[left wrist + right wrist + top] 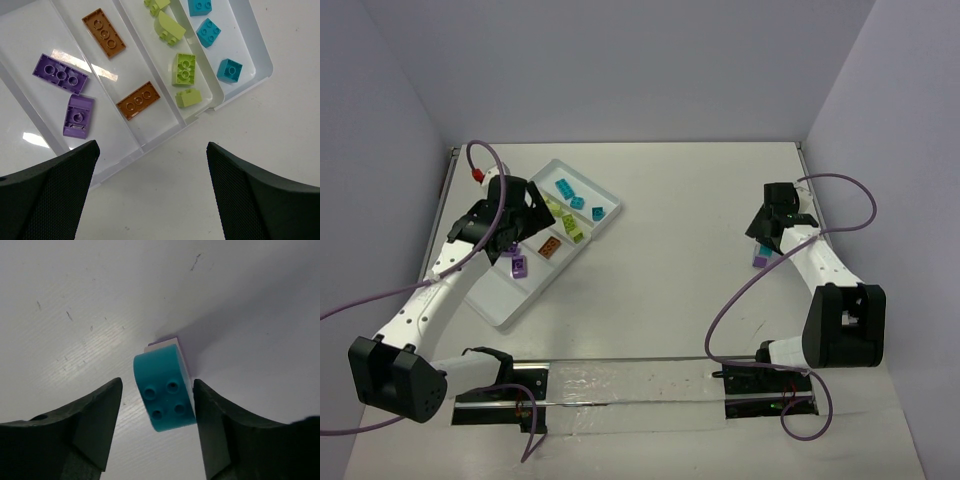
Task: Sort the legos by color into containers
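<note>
**Step in hand: right claw closing in on a stray teal lego**

1. Counter (690, 250): pale and scuffed, carrying everything listed below.
2. Tray (501, 297): white, sitting at the counter's left. Its lanes are holding purple legos (60, 75), orange-brown legos (139, 100), lime legos (184, 68) and teal legos (208, 31), one colour to each lane as far as the left wrist view is showing.
3. Left claw (152, 165): hanging over the tray's near edge, spread wide, gripping and touching nothing.
4. Right claw (156, 385): working at the counter's right, well apart from the tray. Its jaws are standing partly open, straddling the stray teal lego (162, 390). One finger (215, 430) is lying against the brick's side. The other finger (95, 425) is standing off, with a sliver of counter showing between. Judged not yet clamped.
5. Stray teal lego: resting on the counter against a stray purple lego (181, 346). Whether it is sitting on top of it or beside it cannot be told.

Judgement: the pick-up of the teal piece is under way, and two pieces are waiting outside the tray. The next move is calling for the jaws to pinch the teal piece alone, lift it clear of the purple one, and carry it across to the teal lane at the tray's outer edge.
</note>
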Controlling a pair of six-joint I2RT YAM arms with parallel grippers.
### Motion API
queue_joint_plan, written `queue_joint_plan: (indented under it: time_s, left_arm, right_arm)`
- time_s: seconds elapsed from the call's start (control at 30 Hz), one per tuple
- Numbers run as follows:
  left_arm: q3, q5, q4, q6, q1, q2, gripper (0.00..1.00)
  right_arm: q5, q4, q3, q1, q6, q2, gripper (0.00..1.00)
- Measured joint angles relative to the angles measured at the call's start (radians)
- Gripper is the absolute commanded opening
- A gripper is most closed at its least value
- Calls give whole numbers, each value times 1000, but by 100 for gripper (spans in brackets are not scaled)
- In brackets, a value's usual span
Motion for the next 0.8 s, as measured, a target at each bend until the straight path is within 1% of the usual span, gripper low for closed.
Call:
queue_joint_plan:
  time_s: [0.23, 0.27, 0.3, 0.33, 0.37, 0.5, 0.57, 0.67, 0.8]
  left_arm:
    - [7, 0, 0, 1, 0, 0, 96]
    - [7, 0, 0, 1, 0, 0, 96]
    - [7, 0, 0, 1, 0, 0, 96]
    - [7, 0, 0, 1, 0, 0, 96]
    - [7, 1, 0, 1, 0, 0, 96]
    - [8, 6, 0, 1, 0, 0, 96]
    - [8, 16, 1, 0, 0, 0, 96]
    - [8, 42, 8, 0, 0, 0, 96]
    - [8, 85, 24, -1, 0, 0, 96]
  right_arm:
    - [-1, 10, -2, 0, -2, 0, 35]
    - [1, 11, -2, 0, -1, 0, 29]
    - [2, 13, -2, 0, 0, 1, 22]
    - [3, 14, -2, 0, 0, 2, 21]
    - [3, 17, -2, 0, 1, 2, 15]
    - [-5, 19, -2, 3, 0, 2, 0]
    - [-24, 21, -2, 5, 0, -3, 0]
    - [-95, 29, -4, 11, -2, -34, 0]
    - [-281, 88, -19, 41, 1, -112, 0]
